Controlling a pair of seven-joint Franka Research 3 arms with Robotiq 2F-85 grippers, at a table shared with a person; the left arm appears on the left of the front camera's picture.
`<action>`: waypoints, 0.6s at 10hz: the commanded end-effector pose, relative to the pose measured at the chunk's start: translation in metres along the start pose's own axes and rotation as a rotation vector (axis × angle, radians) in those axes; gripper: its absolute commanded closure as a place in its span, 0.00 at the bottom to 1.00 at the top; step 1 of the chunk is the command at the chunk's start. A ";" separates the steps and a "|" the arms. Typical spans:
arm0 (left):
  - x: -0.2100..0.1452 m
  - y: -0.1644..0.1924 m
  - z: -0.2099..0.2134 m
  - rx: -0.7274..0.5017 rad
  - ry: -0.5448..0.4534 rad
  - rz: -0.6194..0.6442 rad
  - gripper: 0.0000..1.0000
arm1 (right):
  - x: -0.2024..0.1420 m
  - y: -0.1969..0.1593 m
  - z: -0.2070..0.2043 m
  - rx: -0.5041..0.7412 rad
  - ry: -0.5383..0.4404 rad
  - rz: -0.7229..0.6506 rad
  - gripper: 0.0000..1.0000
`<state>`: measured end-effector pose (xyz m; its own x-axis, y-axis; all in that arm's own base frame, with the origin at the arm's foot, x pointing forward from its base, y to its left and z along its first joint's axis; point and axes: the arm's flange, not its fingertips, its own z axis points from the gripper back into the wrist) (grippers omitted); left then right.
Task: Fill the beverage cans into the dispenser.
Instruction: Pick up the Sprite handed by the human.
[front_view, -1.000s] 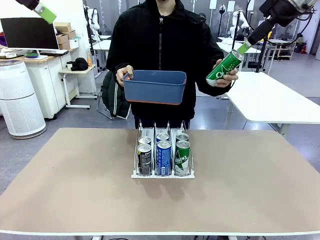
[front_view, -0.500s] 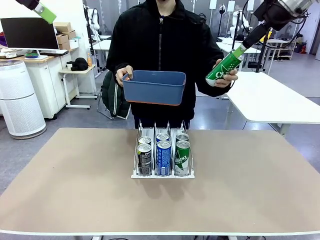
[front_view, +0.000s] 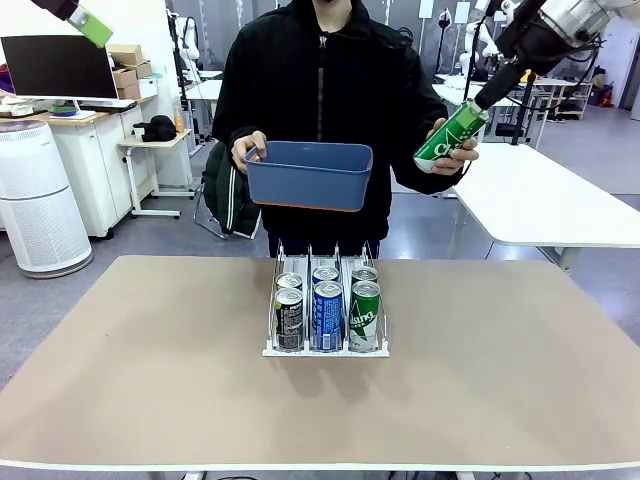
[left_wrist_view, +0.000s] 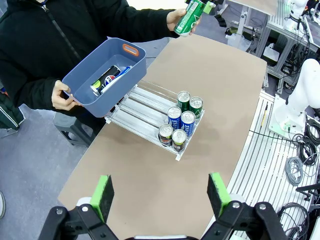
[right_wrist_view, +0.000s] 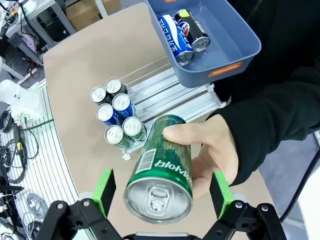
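**Green can offered up to the open right pincer**

The right pincer (right_wrist_view: 162, 194) stands wide open, its pads flanking the silver top of a green drink can (right_wrist_view: 159, 167). The person's hand (right_wrist_view: 212, 150) holds the can out, tilted, lid toward the pincer. It is likely full, so stiff and fairly weighty, but thin-walled and slick. Take it across the bare upper body, on the pincer's side of the person's fingers. Far beyond the pincer sits the dispenser (right_wrist_view: 172, 95), with six cans (right_wrist_view: 115, 107) bunched at one end. The left pincer (left_wrist_view: 162, 194) hangs open, holding nothing, high above the tabletop (left_wrist_view: 220, 75).
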<state>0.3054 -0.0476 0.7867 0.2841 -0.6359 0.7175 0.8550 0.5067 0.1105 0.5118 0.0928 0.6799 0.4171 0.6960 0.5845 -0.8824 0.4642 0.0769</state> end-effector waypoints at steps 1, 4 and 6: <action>-0.001 0.001 -0.001 0.006 0.004 0.001 0.00 | 0.000 0.000 -0.007 0.012 -0.001 -0.037 0.00; -0.001 0.001 -0.001 0.006 0.004 0.001 0.00 | 0.000 -0.001 -0.010 0.013 0.001 -0.055 0.00; -0.001 0.001 -0.001 0.006 0.004 0.001 0.00 | 0.000 -0.003 -0.008 0.011 0.008 -0.014 0.00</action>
<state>0.3054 -0.0476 0.7867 0.2841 -0.6360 0.7175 0.8550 0.5067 0.1105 0.5158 0.0970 0.6730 0.4364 0.6915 0.5757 -0.8764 0.4717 0.0977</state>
